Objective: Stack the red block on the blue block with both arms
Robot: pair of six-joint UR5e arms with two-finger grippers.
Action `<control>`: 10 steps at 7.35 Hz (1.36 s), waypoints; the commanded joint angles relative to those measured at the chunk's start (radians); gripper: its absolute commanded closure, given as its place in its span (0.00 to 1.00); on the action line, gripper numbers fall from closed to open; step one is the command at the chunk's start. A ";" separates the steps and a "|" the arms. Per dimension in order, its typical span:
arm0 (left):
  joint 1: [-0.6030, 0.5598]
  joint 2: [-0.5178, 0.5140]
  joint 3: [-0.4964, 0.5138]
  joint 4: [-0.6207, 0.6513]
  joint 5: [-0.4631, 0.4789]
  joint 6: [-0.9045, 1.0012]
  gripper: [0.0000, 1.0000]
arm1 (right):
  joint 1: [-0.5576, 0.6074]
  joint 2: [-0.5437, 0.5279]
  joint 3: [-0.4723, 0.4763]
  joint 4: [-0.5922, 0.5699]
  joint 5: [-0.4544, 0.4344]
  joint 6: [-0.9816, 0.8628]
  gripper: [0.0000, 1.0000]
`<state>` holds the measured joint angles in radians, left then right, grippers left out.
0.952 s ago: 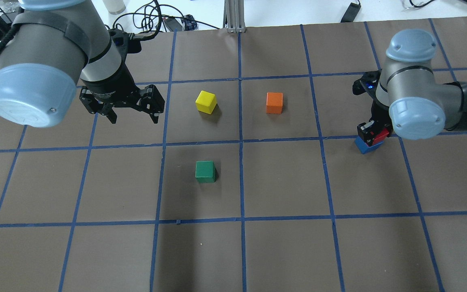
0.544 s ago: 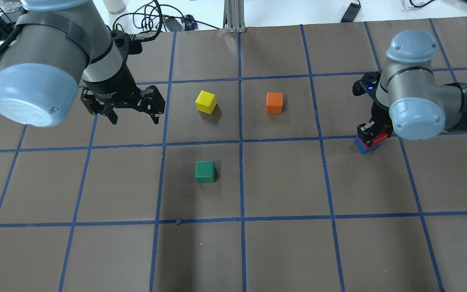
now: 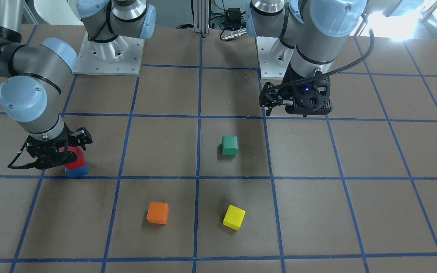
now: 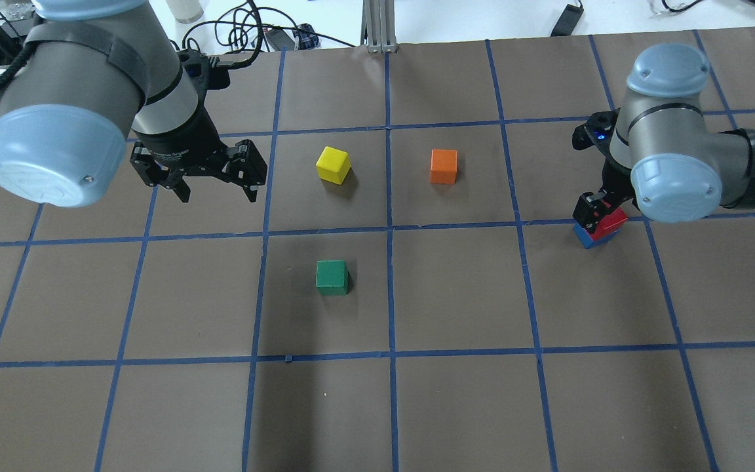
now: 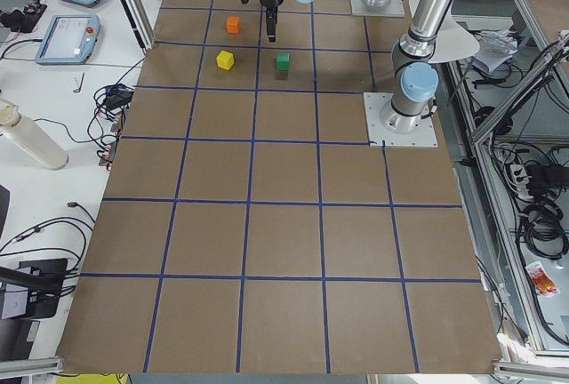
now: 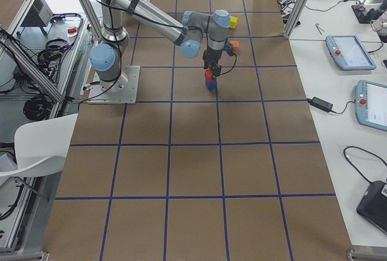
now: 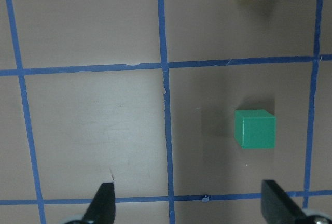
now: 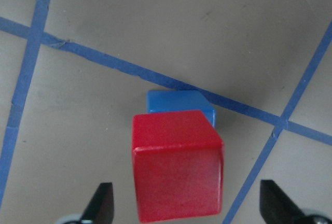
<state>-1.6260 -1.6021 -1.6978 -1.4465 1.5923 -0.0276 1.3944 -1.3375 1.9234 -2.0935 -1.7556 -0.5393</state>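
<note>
The red block (image 8: pixel 176 164) sits on top of the blue block (image 8: pixel 179 107), a little offset; the stack also shows in the overhead view, red (image 4: pixel 611 221) on blue (image 4: pixel 588 237), and in the front view (image 3: pixel 75 158). My right gripper (image 8: pixel 187 206) is open, its fingers wide apart on either side of the red block and clear of it. My left gripper (image 4: pixel 217 190) is open and empty, hovering above the table far from the stack, left of the yellow block.
A yellow block (image 4: pixel 333 164), an orange block (image 4: pixel 444 166) and a green block (image 4: pixel 332 276) lie apart in the middle of the brown, blue-taped table (image 4: pixel 456 393). The green block (image 7: pixel 254 128) lies below and to one side of my left gripper.
My right gripper has opened off the red block and lifted slightly, leaving it on the blue block. My left arm has barely moved.
</note>
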 commanded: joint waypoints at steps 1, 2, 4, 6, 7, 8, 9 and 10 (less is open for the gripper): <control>0.000 0.001 0.000 0.000 0.000 0.002 0.00 | 0.003 -0.015 -0.050 0.027 0.007 0.008 0.00; 0.000 0.001 0.000 0.000 0.000 0.000 0.00 | 0.011 -0.034 -0.101 0.126 0.017 0.031 0.00; -0.002 -0.001 0.000 0.000 0.000 -0.002 0.00 | 0.087 -0.064 -0.202 0.269 0.088 0.148 0.00; -0.003 -0.010 0.000 0.000 0.000 -0.006 0.00 | 0.202 -0.080 -0.337 0.416 0.164 0.330 0.00; -0.003 -0.007 0.000 0.000 0.000 -0.006 0.00 | 0.275 -0.080 -0.381 0.458 0.163 0.434 0.00; -0.003 0.002 0.003 0.000 0.000 -0.006 0.00 | 0.306 -0.098 -0.408 0.501 0.165 0.452 0.00; -0.006 0.016 0.007 0.000 -0.002 -0.014 0.00 | 0.310 -0.115 -0.414 0.503 0.169 0.455 0.00; -0.011 0.040 0.019 -0.002 0.008 -0.012 0.00 | 0.305 -0.105 -0.416 0.489 0.172 0.443 0.00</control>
<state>-1.6322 -1.5862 -1.6895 -1.4469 1.5934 -0.0384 1.6938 -1.4420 1.5176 -1.6031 -1.5878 -0.0971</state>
